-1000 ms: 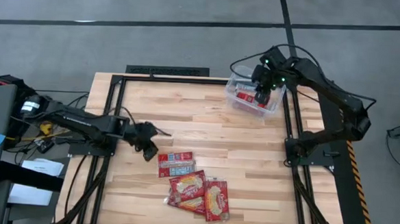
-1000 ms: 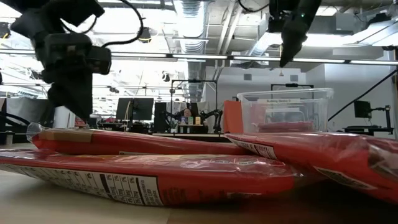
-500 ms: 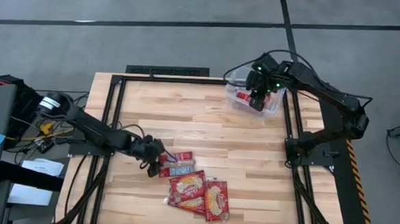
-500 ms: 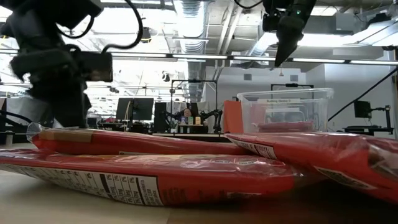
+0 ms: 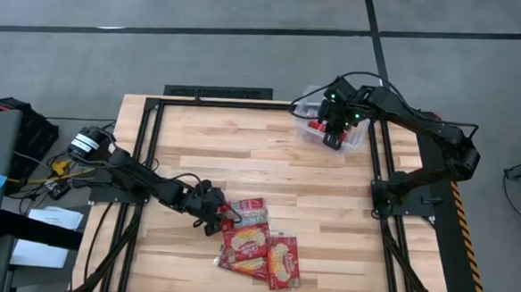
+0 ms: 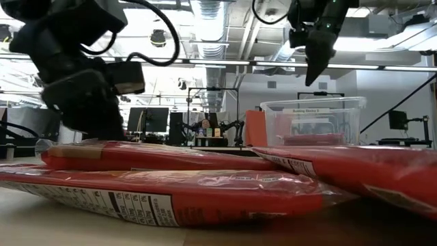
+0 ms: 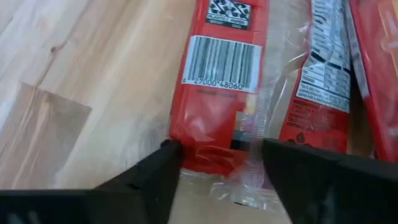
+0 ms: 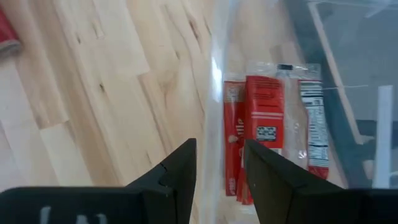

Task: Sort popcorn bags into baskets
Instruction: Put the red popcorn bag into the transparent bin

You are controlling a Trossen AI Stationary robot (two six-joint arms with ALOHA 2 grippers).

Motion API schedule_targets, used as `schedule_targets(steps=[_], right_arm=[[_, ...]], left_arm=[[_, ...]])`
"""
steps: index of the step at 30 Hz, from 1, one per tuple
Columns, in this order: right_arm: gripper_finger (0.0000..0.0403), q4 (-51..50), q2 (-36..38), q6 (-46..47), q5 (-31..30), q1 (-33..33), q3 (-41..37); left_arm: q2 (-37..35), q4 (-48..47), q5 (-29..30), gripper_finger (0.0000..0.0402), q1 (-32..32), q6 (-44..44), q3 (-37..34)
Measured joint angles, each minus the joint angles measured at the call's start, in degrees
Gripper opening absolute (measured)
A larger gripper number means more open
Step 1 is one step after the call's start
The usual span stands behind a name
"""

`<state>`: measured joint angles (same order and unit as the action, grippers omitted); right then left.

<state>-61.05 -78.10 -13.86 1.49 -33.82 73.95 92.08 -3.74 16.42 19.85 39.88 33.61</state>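
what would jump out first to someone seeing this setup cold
The red popcorn bags heaped at the near middle of the wooden table, with the left tool open around the end of one bag. Then the clear tub at the far right corner, with packets inside and the right tool above it.

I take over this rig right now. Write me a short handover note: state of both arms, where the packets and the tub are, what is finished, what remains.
Left gripper: jaws open, low at the end of a flat red popcorn packet with a barcode, near the table's middle; not closed on it yet.
Right gripper: above the clear rectangular plastic tub at the table's far right corner, jaws apart, holding nothing.
Done: at least one red packet in the tub.
Left: the cluster of red packets on the wooden table, several overlapping; exact count unclear.
Likely next: close the left jaws on the barcode packet and carry it to the tub.
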Motion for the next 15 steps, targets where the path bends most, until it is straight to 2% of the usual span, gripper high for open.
schedule_targets(steps=[5,9,13,15], right_arm=[[0.0146,0.1,0.0,0.4,0.3,0.6,-0.5],[0.0137,2.3,0.0,0.5,3.1,2.5,-0.5],[0.0128,7.8,0.0,1.0,9.4,6.3,-0.5],[0.0125,10.7,0.0,1.5,10.5,8.9,-0.5]], left_arm=[[0.0,-0.6,-0.8,0.0111,-2.0,0.7,0.6],[0.4,-2.0,-2.5,0.0023,-4.1,-3.6,3.2],[0.5,-3.4,-2.7,0.0011,-6.2,-7.0,5.1],[0.5,-4.9,-2.7,0.0011,-7.3,-8.1,6.2]])
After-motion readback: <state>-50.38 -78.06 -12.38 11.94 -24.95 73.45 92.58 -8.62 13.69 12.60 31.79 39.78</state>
